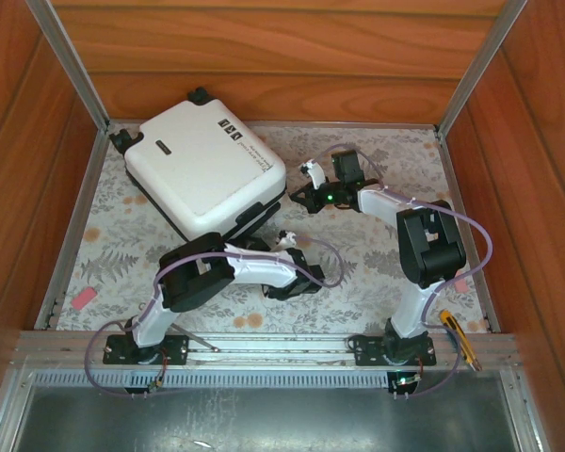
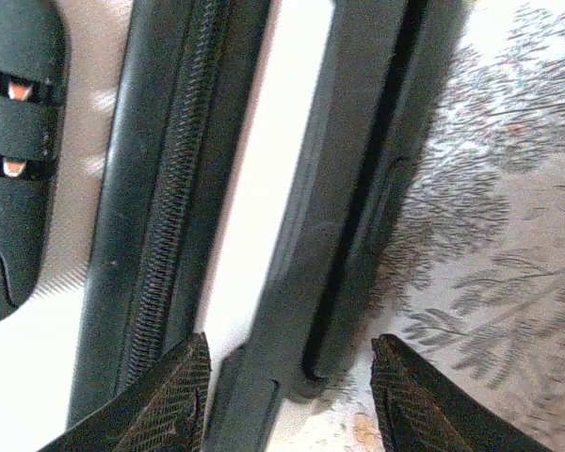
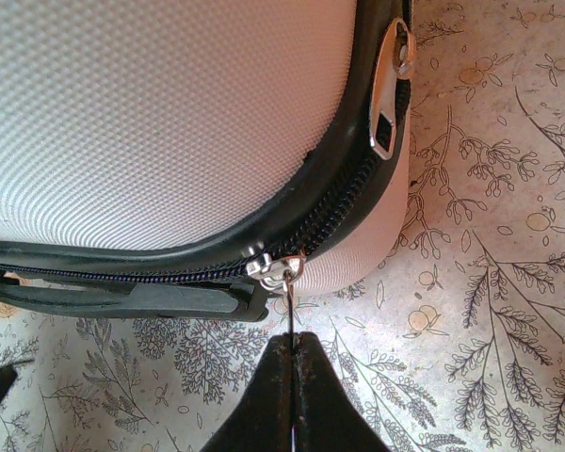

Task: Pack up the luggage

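Observation:
The white hard-shell luggage (image 1: pixel 207 167) lies flat at the back left of the table, lid down. My right gripper (image 3: pixel 294 341) is shut on the thin metal zipper pull (image 3: pixel 289 306), which hangs from the silver slider (image 3: pixel 275 270) at the case's rounded corner. A second silver pull (image 3: pixel 388 111) lies further along the black zipper. My left gripper (image 2: pixel 292 372) is open at the luggage's near edge, its fingertips either side of the black handle bar (image 2: pixel 358 188). In the top view the left gripper (image 1: pixel 264 237) sits under the case's near corner and the right gripper (image 1: pixel 306 195) beside its right corner.
A floral cloth (image 1: pixel 358 273) covers the table, walled by wooden panels. A yellow utility knife (image 1: pixel 459 336) lies at the front right edge. A pink tag (image 1: pixel 83 298) sits at the front left.

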{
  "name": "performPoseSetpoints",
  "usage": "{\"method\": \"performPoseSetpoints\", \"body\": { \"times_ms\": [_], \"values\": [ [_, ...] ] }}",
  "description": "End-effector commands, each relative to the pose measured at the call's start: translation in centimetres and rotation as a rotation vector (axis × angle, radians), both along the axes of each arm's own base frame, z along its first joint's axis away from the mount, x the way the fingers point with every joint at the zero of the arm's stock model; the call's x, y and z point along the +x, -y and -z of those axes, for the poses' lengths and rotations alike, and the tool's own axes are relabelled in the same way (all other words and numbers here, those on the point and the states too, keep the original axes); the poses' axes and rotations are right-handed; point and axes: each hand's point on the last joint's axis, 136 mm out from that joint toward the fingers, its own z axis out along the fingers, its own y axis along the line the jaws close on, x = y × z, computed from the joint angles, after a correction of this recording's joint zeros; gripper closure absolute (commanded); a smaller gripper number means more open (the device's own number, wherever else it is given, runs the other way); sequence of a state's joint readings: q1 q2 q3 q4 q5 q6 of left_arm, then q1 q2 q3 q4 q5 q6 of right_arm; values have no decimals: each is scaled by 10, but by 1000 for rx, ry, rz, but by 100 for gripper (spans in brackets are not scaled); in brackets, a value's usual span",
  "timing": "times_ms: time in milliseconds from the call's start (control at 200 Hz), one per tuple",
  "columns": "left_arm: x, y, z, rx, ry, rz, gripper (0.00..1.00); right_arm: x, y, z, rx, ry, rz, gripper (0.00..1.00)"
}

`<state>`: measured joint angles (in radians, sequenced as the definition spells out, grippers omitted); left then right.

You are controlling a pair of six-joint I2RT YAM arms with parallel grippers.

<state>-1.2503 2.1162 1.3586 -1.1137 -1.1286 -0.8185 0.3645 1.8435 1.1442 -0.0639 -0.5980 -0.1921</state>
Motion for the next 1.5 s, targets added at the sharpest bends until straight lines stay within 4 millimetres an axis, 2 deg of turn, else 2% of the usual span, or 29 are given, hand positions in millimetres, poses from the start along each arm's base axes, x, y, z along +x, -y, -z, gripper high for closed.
{"method": "performPoseSetpoints", "body": {
  "times_ms": [0, 220, 260, 415, 540, 800, 930, 990, 1050, 1224, 1334, 1499],
  "values": [
    [-2, 9, 11, -12, -34, 6, 50, 5, 14, 8, -38, -30, 39, 100],
    [5, -4, 20, -3, -74, -42, 42, 6, 14, 7, -38, -28, 37, 100],
    [13, -14, 19, -1, -77, -75, 41, 6, 13, 7, -38, -29, 35, 100],
    [21, -22, 19, 7, -90, -92, 41, 5, 13, 8, -37, -37, 32, 100],
    [22, -25, 31, -7, -143, -103, 41, 5, 13, 7, -36, -34, 32, 100],
    [19, -21, 62, -73, -280, -93, 55, 5, 13, 5, -34, -32, 27, 100],
    [18, -17, 73, -105, -334, -88, 67, 4, 12, 3, -28, -32, 24, 100],
    [19, -16, 77, -118, -350, -93, 79, 5, 11, 1, -22, -32, 24, 100],
    [20, -18, 80, -126, -364, -100, 100, 5, 11, -1, -16, -29, 22, 100],
    [17, -31, 83, -116, -383, -115, 100, 9, 10, -10, -15, -16, 27, 100],
    [-1, -33, 85, -211, -466, -71, 100, 13, 8, -13, -13, -24, 38, 100],
    [-27, -20, 74, -429, -555, 97, 100, 16, 4, -12, -45, 3, 48, 100]
  ]
}}
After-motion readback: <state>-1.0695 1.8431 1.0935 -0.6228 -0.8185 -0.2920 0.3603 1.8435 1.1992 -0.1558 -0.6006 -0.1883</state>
